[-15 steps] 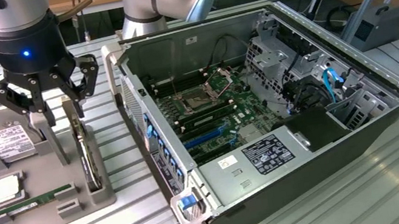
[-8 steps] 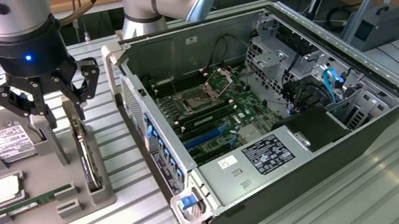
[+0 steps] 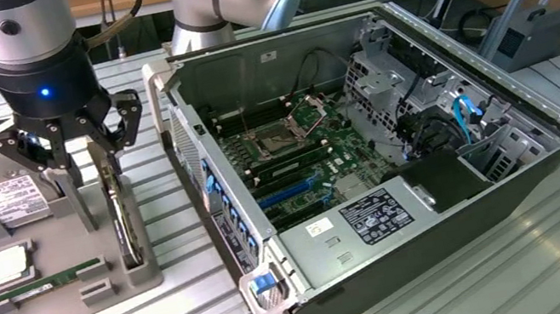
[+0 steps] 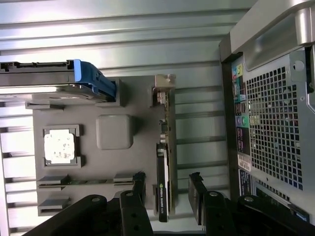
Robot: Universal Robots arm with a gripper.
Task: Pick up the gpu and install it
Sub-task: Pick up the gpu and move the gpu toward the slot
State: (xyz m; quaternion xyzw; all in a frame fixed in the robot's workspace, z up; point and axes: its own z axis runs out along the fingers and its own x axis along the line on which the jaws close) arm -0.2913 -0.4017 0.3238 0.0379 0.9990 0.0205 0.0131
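The gpu (image 3: 126, 225) stands on edge in a slot of the grey holder tray (image 3: 53, 240), on the exterior view's left. It is a thin dark card. In the wrist view the gpu (image 4: 164, 167) has its silvery bracket (image 4: 165, 93) at the far end. My gripper (image 3: 86, 167) hangs just above the card's back end, open. In the wrist view the gripper (image 4: 167, 189) has one dark finger (image 4: 139, 184) on each side of the card, with a gap to it on both sides. Nothing is held.
The open computer case (image 3: 373, 158) lies right of the tray, its motherboard (image 3: 290, 146) exposed; its perforated rear panel (image 4: 275, 123) is close to the card. The tray also holds a hard drive (image 3: 4, 195), a processor chip (image 3: 5, 266) and a green memory stick (image 3: 43, 285).
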